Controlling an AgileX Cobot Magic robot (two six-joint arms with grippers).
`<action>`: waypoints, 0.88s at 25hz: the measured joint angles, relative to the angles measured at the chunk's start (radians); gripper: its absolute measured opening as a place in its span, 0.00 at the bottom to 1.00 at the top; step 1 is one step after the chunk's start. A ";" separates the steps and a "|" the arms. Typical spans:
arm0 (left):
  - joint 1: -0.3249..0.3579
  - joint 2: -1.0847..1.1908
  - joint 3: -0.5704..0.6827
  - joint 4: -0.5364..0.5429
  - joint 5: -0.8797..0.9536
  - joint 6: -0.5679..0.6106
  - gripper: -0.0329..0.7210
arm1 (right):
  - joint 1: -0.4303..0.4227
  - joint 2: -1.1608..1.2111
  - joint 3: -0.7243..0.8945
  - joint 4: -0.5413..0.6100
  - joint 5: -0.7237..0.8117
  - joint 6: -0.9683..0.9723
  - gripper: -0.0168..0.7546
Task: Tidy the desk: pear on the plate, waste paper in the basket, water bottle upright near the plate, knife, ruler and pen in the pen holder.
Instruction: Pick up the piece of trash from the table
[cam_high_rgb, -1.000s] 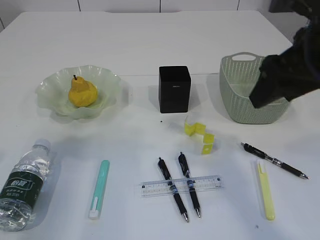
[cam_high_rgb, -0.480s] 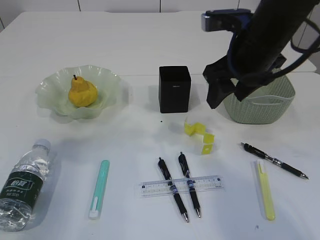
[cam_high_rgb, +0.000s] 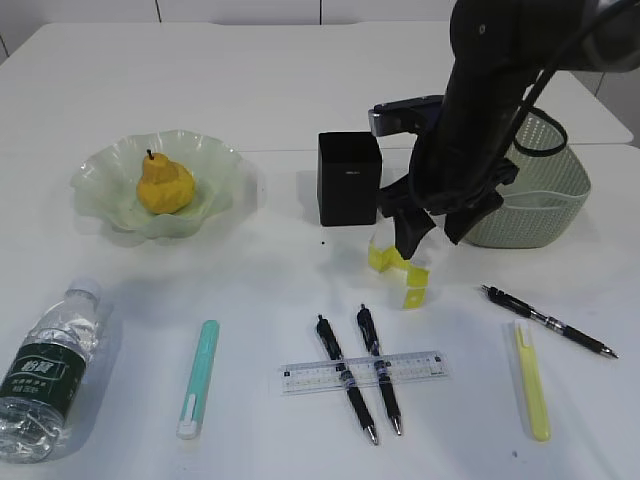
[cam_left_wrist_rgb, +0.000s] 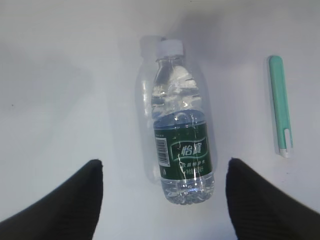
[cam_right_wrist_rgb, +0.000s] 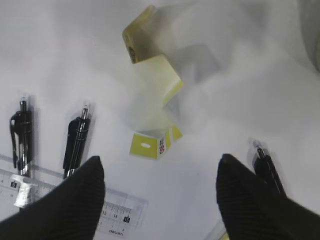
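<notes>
The yellow pear (cam_high_rgb: 165, 185) sits on the green plate (cam_high_rgb: 100, 175). The yellow waste paper (cam_high_rgb: 402, 268) (cam_right_wrist_rgb: 152, 100) lies on the table. My right gripper (cam_high_rgb: 435, 235) (cam_right_wrist_rgb: 160, 200) hangs open just above it. The green basket (cam_high_rgb: 545, 205) stands at the right. The water bottle (cam_high_rgb: 50, 370) (cam_left_wrist_rgb: 180, 130) lies on its side, well below my open left gripper. A clear ruler (cam_high_rgb: 362, 371) (cam_right_wrist_rgb: 75, 200) lies under two black pens (cam_high_rgb: 347, 380). The black pen holder (cam_high_rgb: 349, 178) stands at the middle.
A teal knife (cam_high_rgb: 198, 378) (cam_left_wrist_rgb: 279, 102) lies right of the bottle. A third black pen (cam_high_rgb: 548, 321) and a yellow knife (cam_high_rgb: 531, 380) lie at the front right. The left arm does not show in the exterior view.
My right arm has swung from the basket at the right edge leftward and down, to above the yellow paper. Nothing on the table has moved.
</notes>
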 joint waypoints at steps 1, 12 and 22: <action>0.000 0.000 0.000 0.000 0.000 0.000 0.76 | 0.000 0.016 -0.004 0.000 0.000 0.001 0.69; 0.000 0.000 0.000 0.002 -0.006 0.000 0.76 | 0.000 0.127 -0.047 -0.002 -0.042 0.025 0.69; 0.000 0.000 0.000 0.002 -0.012 0.000 0.75 | 0.000 0.182 -0.057 -0.002 -0.063 0.036 0.63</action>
